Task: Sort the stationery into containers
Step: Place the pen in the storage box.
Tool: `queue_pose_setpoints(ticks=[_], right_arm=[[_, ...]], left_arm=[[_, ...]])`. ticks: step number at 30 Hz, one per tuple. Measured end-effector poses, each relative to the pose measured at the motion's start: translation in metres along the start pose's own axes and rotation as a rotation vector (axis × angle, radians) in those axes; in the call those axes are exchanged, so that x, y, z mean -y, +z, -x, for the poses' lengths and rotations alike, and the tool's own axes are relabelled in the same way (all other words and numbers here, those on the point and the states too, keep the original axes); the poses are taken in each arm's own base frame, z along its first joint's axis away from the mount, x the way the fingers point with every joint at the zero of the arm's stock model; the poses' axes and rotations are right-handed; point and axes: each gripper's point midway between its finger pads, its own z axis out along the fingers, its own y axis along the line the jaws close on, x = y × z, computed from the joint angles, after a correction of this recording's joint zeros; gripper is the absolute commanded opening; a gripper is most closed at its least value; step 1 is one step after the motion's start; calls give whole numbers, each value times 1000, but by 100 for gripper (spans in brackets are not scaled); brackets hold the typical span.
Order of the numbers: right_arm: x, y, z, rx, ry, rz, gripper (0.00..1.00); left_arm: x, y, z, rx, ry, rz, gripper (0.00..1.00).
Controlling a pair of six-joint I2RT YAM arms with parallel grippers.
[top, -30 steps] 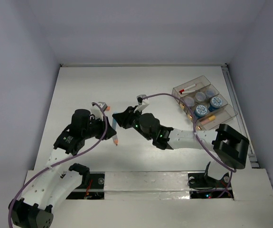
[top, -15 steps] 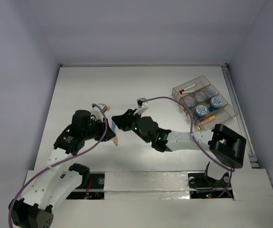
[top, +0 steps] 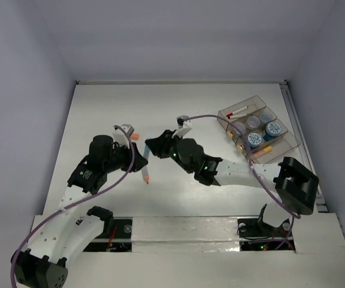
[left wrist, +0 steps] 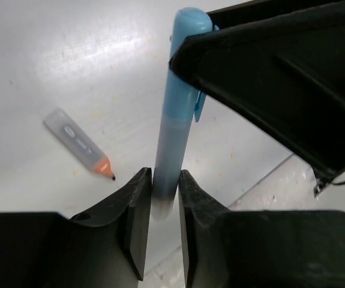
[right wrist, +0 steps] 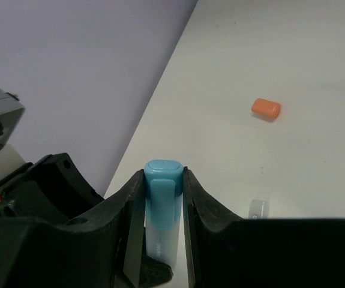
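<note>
Over the last second the right end effector (right wrist: pixel 162 180) has stayed closed on the capped end of the light-blue pen (left wrist: pixel 175 120). The pen is now held from its capped end above the counter (top: pixel 190 108). This looks like a hand-over in mid-course, with the pen just coming free to travel.

Nearest the arms, the left end effector (left wrist: pixel 163 192) is opening around the uncapped part of the barrel, its fingers nearly together with only the barrel between them. Just beyond it, the right end effector's fingers press on either side of the cap, set equally narrow. The left one is letting go.

On the counter below lie a grey stub with an orange tip (left wrist: pixel 79 147) and a small orange stub (right wrist: pixel 266 108), both unsorted. Far off at the right, the clear tray (top: pixel 277 152) already has blue-lidded jars (top: pixel 273 129) and a red marker (top: pixel 238 113) in its compartments. The pen is well apart from it.
</note>
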Motion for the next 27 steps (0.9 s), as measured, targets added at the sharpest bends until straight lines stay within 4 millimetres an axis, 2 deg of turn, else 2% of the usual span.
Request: queue_pose_setpoints(ticks=[1, 2, 3, 5, 8, 9, 10, 13, 15, 17, 19, 21, 24, 27], right_arm=[[2, 1, 9, 5, 4, 0, 0], [6, 1, 19, 8, 2, -5, 0], [18, 1, 31, 11, -1, -26, 0], [39, 1, 51, 24, -8, -69, 0], [88, 0, 100, 97, -21, -189, 0], [105, -4, 118, 128, -24, -235, 0], [123, -10, 138, 162, -26, -286, 0], [163, -43, 193, 274, -31, -408, 0], [187, -80, 230, 371, -34, -494, 0], [208, -122, 256, 461, -38, -586, 0], [230, -160, 267, 521, -44, -682, 0], [259, -197, 267, 554, -48, -804, 0], [299, -244, 255, 569, -49, -979, 0], [328, -277, 237, 556, -42, -1113, 0]], left_arm=[[2, 1, 7, 29, 7, -7, 34], [2, 1, 18, 75, 17, -6, 40], [2, 0, 32, 133, 26, -5, 50], [2, -7, 54, 235, 50, 7, 57], [6, -21, 73, 339, 83, 14, 71], [7, -24, 76, 360, 89, 14, 86], [9, -29, 80, 385, 100, 14, 90], [13, -37, 87, 432, 114, 12, 94], [14, -39, 89, 446, 119, 7, 99], [16, -41, 91, 457, 124, 2, 99], [18, -42, 91, 461, 128, 2, 99], [24, -43, 89, 461, 137, -13, 99], [31, -44, 86, 461, 150, -33, 99], [38, -47, 85, 471, 161, -49, 99]])
